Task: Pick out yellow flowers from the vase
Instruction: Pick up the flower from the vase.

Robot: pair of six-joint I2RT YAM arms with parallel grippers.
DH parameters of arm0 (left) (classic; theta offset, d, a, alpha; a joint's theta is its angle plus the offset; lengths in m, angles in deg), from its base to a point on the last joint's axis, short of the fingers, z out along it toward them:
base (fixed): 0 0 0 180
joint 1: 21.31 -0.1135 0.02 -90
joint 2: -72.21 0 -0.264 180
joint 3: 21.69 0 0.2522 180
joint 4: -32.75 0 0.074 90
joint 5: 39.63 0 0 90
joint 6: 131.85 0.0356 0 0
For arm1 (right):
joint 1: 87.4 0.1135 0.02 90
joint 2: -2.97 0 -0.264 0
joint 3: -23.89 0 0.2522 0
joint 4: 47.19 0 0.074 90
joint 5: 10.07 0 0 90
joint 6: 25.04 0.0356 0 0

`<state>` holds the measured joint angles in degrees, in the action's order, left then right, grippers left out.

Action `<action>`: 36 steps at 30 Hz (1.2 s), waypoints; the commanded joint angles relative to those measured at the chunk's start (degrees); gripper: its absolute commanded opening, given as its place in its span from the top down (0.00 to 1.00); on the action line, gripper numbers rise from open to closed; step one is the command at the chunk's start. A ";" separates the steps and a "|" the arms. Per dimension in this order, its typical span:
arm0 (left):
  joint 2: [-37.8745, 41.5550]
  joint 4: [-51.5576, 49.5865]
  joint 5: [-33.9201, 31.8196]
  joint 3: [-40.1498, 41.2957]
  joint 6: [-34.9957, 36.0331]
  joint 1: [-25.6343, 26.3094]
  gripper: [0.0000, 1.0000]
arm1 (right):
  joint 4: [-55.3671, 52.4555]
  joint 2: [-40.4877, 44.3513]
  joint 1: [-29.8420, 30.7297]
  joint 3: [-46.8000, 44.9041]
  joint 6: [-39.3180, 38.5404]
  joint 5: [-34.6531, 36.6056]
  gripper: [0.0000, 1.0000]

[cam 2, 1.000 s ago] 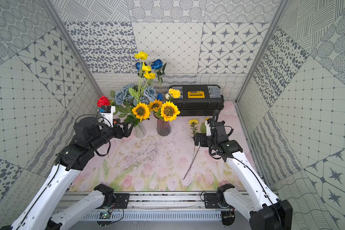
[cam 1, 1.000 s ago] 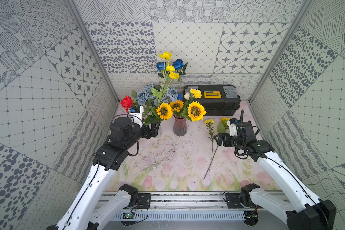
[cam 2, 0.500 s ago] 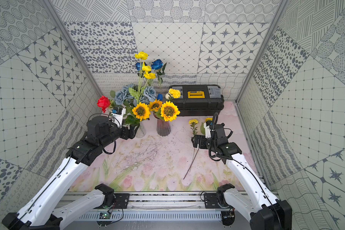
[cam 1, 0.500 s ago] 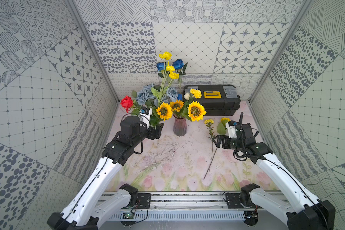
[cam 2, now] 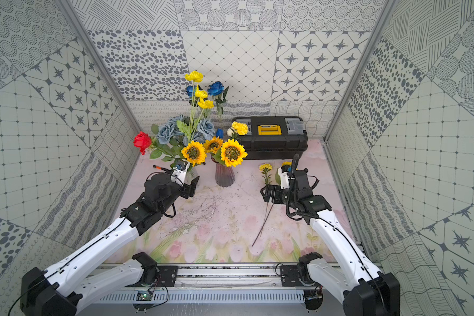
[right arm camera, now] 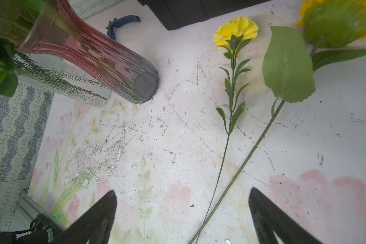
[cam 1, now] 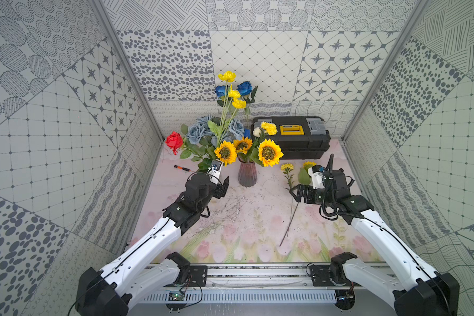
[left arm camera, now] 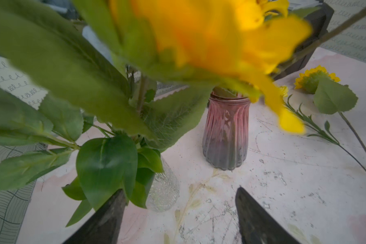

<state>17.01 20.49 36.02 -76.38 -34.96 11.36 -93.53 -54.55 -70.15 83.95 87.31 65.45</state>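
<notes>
The left gripper is hanging with its jaws apart, released, and is grasping nothing. It is pointing at the foot of the bouquet. In the wrist view one of its fingers is touching green leaves, and the clear vase is standing just beside that finger. Near it, the pink vase is standing upright on the surface.

Above the two vases the sunflowers are facing forward; I cannot tell which vase each stem is going into. The yellow spray is rising highest among the blue roses. A yellow pompom is showing in front of the toolbox, and a red rose is leaning out to the left. A screwdriver is lying behind the left arm.

The right gripper is also wide apart and is holding nothing. It is hovering beside two picked flowers that are lying on the surface: a carnation and a loose sunflower. Their stems are running between its jaws in the wrist view, and the jaws are not pressing on them. Pliers are lying near the toolbox.
</notes>
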 commanded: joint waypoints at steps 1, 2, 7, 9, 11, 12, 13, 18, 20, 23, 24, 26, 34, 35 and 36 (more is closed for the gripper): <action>-0.90 23.42 -4.72 2.47 6.18 -0.04 0.25 | 1.84 0.14 -0.19 -1.09 1.00 -1.16 0.02; -1.13 24.49 -4.36 2.56 6.00 -0.42 0.28 | 1.90 0.13 -0.13 -1.24 1.04 -1.25 0.02; -2.23 26.81 2.46 2.70 0.37 -5.28 0.31 | 2.22 -0.45 -0.13 -1.39 1.07 -1.56 0.02; -2.61 27.46 4.70 2.77 -1.44 -6.81 0.32 | 2.17 -0.96 -0.14 -1.25 0.99 -1.68 0.02; -3.04 28.56 6.22 2.87 -2.94 -8.00 0.33 | 2.30 -1.51 -0.13 -1.25 0.90 -1.86 0.02; -3.32 29.22 7.03 2.86 -3.64 -8.53 0.34 | 2.34 -1.84 -0.16 -1.20 0.86 -2.09 0.02; -3.87 29.73 7.78 2.83 -4.17 -8.97 0.35 | 2.33 -2.17 -0.13 -1.07 0.77 -2.22 0.02; -6.87 29.50 11.95 0.91 -6.15 -9.71 0.37 | 2.35 -2.86 -0.12 -0.84 0.51 -2.23 0.02; -7.92 29.62 13.17 0.39 -6.67 -9.64 0.38 | 2.26 -2.88 -0.13 -0.62 0.40 -2.18 0.02; -9.47 30.44 13.89 -0.07 -6.98 -9.69 0.38 | 2.30 -3.05 -0.17 -0.75 0.40 -2.14 0.02; -9.97 30.86 13.94 -0.20 -6.98 -9.71 0.39 | 2.26 -3.23 -0.16 -0.75 0.33 -2.29 0.02; -10.95 31.46 14.01 -0.62 -7.12 -9.65 0.41 | 2.25 -3.31 -0.15 -0.68 0.33 -2.22 0.02; -13.25 31.95 13.26 -2.19 -7.07 -9.74 0.65 | 1.90 -3.05 -0.13 -0.36 0.33 -1.78 0.02; -13.18 31.81 13.42 -2.27 -7.16 -9.73 0.65 | 1.90 -3.11 -0.18 -0.41 0.33 -1.78 0.02; -13.01 31.68 13.51 -2.27 -7.33 -9.75 0.65 | 1.99 -3.19 -0.12 -0.51 0.33 -1.81 0.02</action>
<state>4.20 47.87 48.02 -77.40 -41.25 1.85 -93.24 -57.61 -70.15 82.84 87.50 63.62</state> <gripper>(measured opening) 0.349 0.979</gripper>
